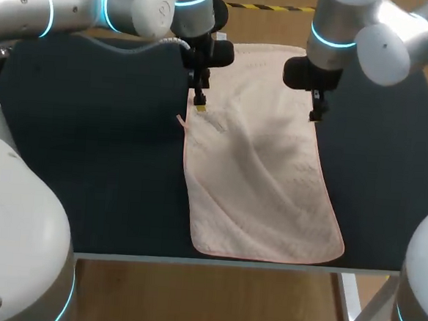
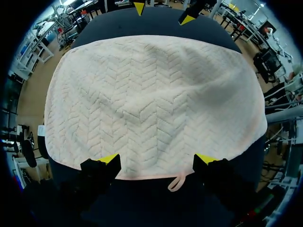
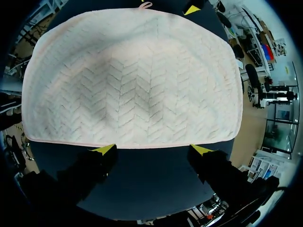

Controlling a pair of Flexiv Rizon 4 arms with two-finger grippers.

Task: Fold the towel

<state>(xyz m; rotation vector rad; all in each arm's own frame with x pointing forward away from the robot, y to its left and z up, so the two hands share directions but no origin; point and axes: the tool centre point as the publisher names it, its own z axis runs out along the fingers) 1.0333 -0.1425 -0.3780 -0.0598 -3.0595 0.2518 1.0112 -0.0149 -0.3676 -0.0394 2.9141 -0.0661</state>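
The pale pink, herringbone-woven cloth towel lies spread out on the dark, fabric-covered table. It forms a long strip running from the far edge almost to the near edge, a little to the right of the table's middle. A soft ridge of wrinkles crosses its middle.

My left gripper hangs over the towel's left long edge, toward the far end. Its two yellow-tipped fingers stand wide apart along that edge, with nothing clamped between them. A small pink hanging loop sticks out from the hem just beside it, onto the bare table.

My right gripper hangs over the opposite long edge, straight across the towel from the left one. Its fingers are likewise spread wide, with the hem running between the tips, and it grips nothing. Whether any tip actually touches the cloth I cannot tell.
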